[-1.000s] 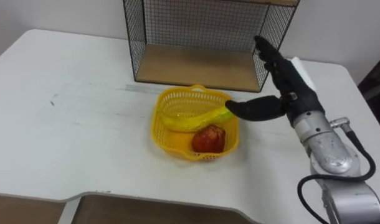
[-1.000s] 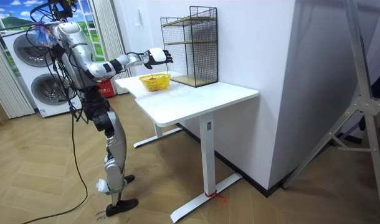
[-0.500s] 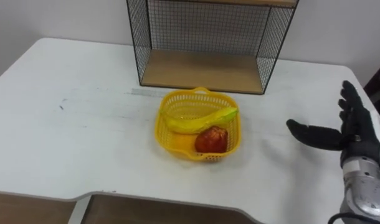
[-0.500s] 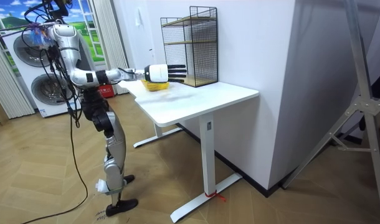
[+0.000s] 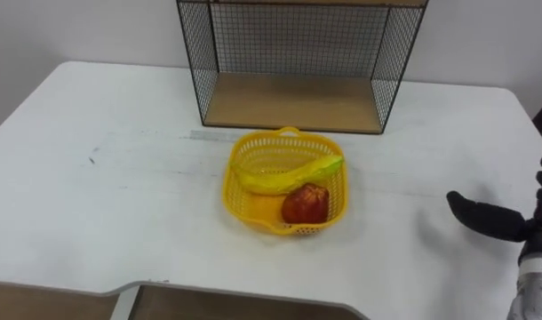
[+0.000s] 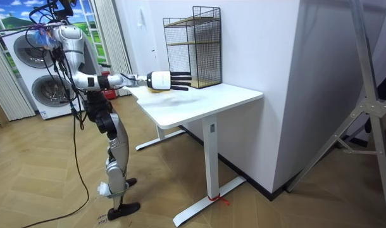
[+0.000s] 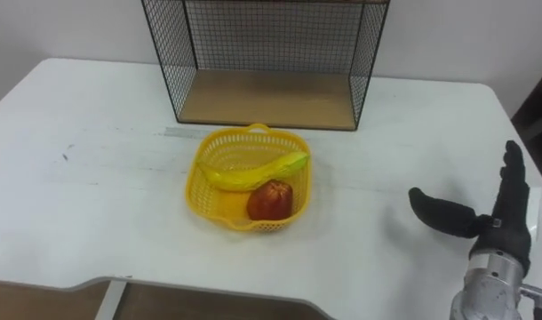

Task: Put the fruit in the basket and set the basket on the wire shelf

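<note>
- Yellow basket (image 5: 244, 210) sits mid-table on the white table (image 5: 102, 204), and both fruits are in it.
- The banana (image 5: 284, 176) lies across the basket's middle, its green tip pointing to the basket's right rim.
- The red apple (image 5: 305, 204) sits in the basket's near right corner, touching the banana from the front.
- Just behind the basket stands the wire shelf (image 5: 289, 100), its open front facing the basket and its wooden bottom board level with the table top.
- A faint pale strip (image 5: 209, 135) lies on the table between the basket's back left rim and the shelf's foot.
- Well to the basket's left there is a small dark mark (image 5: 91, 161) on the table top.
- The right hand (image 7: 506, 222) hovers well off to the basket's right, near the table's right edge, touching nothing.
- Its fingers are straight and released, thumb spread out toward the basket, palm holding nothing.
- In the room view the robot stands upright at the table's long front side, right arm stretched level over the top, that hand in front of the basket.
- Two washing machines (image 6: 35, 69) stand behind the robot, far from the basket.
</note>
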Controlling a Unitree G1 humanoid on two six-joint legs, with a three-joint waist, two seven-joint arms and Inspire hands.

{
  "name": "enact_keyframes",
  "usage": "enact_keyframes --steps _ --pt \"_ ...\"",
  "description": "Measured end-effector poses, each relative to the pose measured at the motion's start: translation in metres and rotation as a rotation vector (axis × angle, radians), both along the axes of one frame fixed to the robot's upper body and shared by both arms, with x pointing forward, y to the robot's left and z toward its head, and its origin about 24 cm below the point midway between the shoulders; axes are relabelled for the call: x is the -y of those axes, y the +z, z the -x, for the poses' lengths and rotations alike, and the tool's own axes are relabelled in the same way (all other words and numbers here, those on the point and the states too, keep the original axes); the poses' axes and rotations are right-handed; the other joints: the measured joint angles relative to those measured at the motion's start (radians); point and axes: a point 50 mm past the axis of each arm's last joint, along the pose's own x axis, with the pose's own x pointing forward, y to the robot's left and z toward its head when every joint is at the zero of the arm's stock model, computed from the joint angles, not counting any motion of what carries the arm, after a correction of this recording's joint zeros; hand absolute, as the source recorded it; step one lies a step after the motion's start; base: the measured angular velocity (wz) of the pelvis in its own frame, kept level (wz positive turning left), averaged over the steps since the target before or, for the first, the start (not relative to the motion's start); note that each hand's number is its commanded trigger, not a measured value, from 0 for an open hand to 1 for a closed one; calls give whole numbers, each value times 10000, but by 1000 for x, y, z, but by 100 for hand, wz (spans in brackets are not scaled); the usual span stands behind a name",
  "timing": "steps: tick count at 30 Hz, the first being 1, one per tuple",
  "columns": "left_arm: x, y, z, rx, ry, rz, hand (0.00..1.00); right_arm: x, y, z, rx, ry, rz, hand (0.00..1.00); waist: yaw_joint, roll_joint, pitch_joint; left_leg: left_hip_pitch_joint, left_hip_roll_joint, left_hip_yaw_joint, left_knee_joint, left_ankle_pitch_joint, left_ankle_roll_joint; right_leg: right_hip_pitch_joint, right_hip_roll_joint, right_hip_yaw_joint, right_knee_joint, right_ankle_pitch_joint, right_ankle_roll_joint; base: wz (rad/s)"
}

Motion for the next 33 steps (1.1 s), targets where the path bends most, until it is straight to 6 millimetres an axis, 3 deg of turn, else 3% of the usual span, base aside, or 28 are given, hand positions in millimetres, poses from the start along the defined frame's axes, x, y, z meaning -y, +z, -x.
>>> enact_keyframes --steps 4,6,10,17,26,33 --pt "7 12 -11 535 -1060 -341 0 -1 3 -1 533 144 -452 0 -26 38 100 65 7 46 -39 6 -3 30 5 24 -19 0 0 -2" --pt "14 13 -21 719 -1797 -380 0 -3 4 -3 818 401 -722 0 -95 60 213 11 10 62 -18 6 -2 8 5 7 -13 1 0 -2" --pt "35 10 -44 745 -3724 -244 0 -9 1 -4 993 609 -1432 0 -229 55 222 -114 -11 -27 84 0 4 -19 -8 -176 -7 13 17 10" --pt "69 2 -69 1034 -7273 528 0 -20 0 -11 1672 1223 -3517 0 -324 64 212 -107 8 138 51 7 3 -168 -5 12 -1 13 17 -7" --pt "105 -18 -85 1470 -10812 2208 0 -50 -8 -24 1798 3011 -5096 0 -656 -7 209 -122 28 325 35 7 5 -204 -1 220 0 14 17 -5" --pt "119 -28 -89 1271 -12034 2851 0 -64 -11 -26 1657 3964 -5572 0 -728 -12 206 -110 51 460 16 6 8 -279 9 395 50 16 15 -7"
